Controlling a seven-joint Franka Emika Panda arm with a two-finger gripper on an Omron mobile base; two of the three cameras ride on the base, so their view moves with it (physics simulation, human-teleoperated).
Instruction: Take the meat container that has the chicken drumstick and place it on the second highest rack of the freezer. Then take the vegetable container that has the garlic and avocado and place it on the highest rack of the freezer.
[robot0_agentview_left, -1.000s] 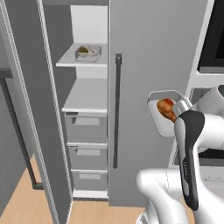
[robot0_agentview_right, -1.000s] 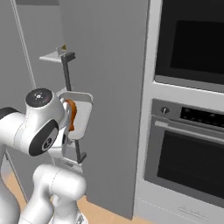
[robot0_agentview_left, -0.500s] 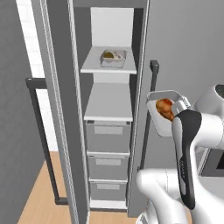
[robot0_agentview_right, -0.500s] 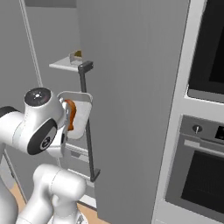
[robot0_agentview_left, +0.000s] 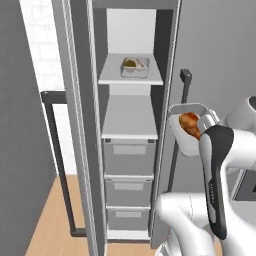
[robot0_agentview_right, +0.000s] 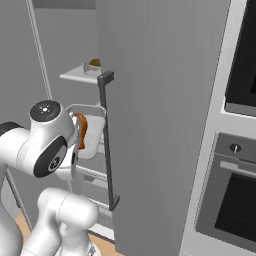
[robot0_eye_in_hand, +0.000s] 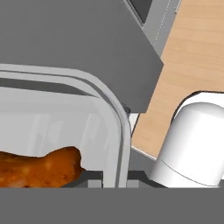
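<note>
The tall grey freezer (robot0_agentview_left: 129, 125) stood open, pale shelves above grey drawers. The meat container (robot0_agentview_left: 189, 131), chicken drumstick (robot0_agentview_left: 189, 123) inside, hung just right of the opening beside the black bar handle (robot0_agentview_right: 108, 140), held roughly level. The gripper (robot0_agentview_left: 206, 124) was clenched on the container's rim, the drumstick lying just beside the fingers. The vegetable container (robot0_agentview_left: 134, 66) already sat on the upper shelf (seemingly the right rack). The tray could clip the freezer's side wall going in.
</note>
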